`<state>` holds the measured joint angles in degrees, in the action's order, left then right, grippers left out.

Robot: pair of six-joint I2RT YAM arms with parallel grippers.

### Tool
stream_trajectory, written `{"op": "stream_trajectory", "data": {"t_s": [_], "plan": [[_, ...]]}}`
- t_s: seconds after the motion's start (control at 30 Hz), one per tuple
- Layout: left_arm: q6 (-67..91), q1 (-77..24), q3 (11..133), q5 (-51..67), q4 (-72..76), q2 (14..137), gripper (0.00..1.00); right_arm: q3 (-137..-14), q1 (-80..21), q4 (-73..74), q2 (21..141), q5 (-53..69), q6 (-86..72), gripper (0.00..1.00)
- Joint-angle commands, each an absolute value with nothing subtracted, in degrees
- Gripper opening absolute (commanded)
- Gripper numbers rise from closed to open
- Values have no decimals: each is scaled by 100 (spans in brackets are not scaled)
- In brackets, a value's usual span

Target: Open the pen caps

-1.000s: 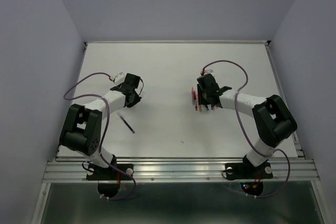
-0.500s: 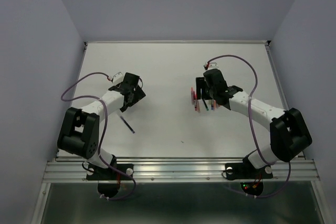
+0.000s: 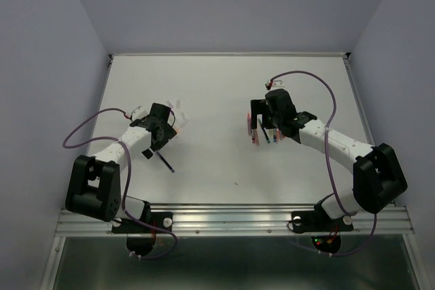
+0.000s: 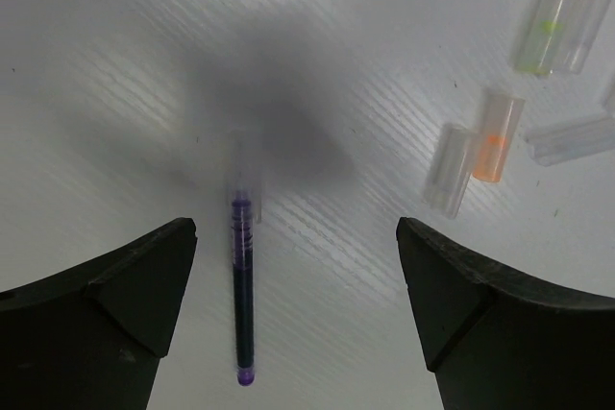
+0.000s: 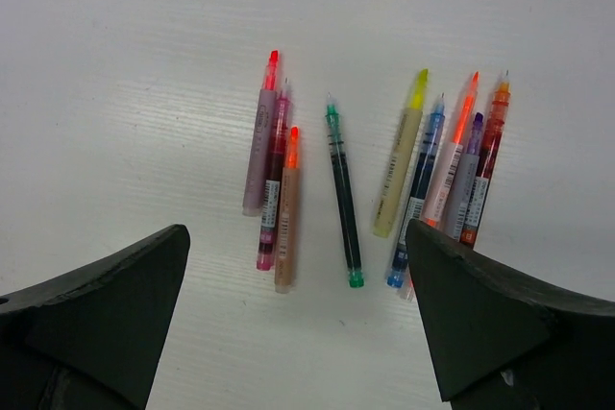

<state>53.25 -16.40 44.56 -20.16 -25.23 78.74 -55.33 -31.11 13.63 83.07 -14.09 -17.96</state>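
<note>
A dark purple pen lies on the white table between my left gripper's fingers, nearer the left one, with a clear cap over its far end. My left gripper hangs open above it and touches nothing. Several loose clear pen caps lie to the upper right, some with orange or yellow-green inserts. In the right wrist view several uncapped pens lie side by side, tips pointing away, below my open, empty right gripper. The top view shows the left gripper, the purple pen, the right gripper and the pen row.
The white table is walled by pale panels at the back and both sides. A metal rail runs along the near edge by the arm bases. Purple cables loop beside each arm.
Both grippers have opened wide. The left gripper has moved nearer and now hangs over the purple pen. The right arm has stretched out, its gripper staying above the pen row.
</note>
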Motion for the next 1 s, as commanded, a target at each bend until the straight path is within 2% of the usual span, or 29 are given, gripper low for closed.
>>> {"op": "stream_trajectory", "data": {"t_s": [0.0,0.27,0.43,0.53,0.77,0.97], "plan": [[5546,-1600,4403,-2241,-2698,7901,97,-5511,-3085,1283,8165,-1617,-1802,100],[5634,-1380,4166,-2312,-2505,8015,76,-5484,-3085,1283,8147,-1784,-1758,100],[5643,-1283,4078,-2303,-2330,8033,75,-5484,-3085,1292,8183,-1767,-1749,100],[5634,-1213,4017,-2347,-2206,8068,72,-5493,-3085,1301,8191,-1758,-1758,100],[5537,-1178,3833,-2066,-1890,8139,56,-5537,-3085,1292,8226,-1828,-1740,100],[5511,-1160,3744,-2180,-1837,8174,52,-5555,-3085,1301,8200,-1828,-1740,100]]}}
